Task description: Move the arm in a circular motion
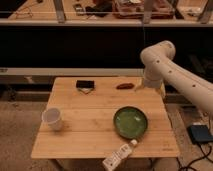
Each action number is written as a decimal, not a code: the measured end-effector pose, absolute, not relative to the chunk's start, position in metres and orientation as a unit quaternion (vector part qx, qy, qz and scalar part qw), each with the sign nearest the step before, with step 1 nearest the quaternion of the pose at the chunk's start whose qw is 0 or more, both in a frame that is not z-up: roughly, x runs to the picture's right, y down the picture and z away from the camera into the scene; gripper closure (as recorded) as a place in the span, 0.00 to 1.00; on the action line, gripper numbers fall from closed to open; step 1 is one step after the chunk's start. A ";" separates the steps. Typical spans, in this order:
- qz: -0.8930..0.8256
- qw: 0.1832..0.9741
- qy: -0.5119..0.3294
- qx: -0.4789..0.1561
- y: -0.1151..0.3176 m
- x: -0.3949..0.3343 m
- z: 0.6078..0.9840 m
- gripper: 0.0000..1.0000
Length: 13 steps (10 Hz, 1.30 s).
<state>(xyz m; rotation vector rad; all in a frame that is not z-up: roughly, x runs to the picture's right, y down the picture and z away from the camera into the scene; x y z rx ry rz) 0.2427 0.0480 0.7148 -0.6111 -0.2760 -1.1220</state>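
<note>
The large white arm (172, 75) with small dark dots comes in from the right; its rounded joint (156, 54) stands above the table's back right corner. The pale gripper (151, 87) hangs below that joint, just right of a small reddish-brown object (125, 86) and well above the wooden table (90, 135). It holds nothing that I can see.
On the table are a white cup (52, 119) at front left, a green bowl (130, 121) at centre right, a small black object (85, 84) at the back and a white bottle (119, 156) lying over the front edge. A dark shelf unit (75, 45) stands behind. A dark box (200, 134) lies on the floor at right.
</note>
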 end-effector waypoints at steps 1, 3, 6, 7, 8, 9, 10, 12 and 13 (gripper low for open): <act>-0.510 0.800 -0.132 -0.288 0.067 0.240 0.698 0.20; -0.496 0.801 -0.156 -0.296 0.117 0.215 0.665 0.20; -0.513 0.785 -0.193 -0.287 0.152 0.152 0.646 0.20; -0.528 0.774 -0.207 -0.281 0.155 0.121 0.645 0.20; -0.541 0.763 -0.222 -0.276 0.155 0.092 0.648 0.20; -0.555 0.749 -0.241 -0.272 0.153 0.061 0.653 0.20; -0.573 0.725 -0.277 -0.263 0.150 0.013 0.665 0.20; -0.601 0.686 -0.325 -0.249 0.141 -0.048 0.692 0.20; -0.617 0.665 -0.343 -0.243 0.133 -0.073 0.716 0.20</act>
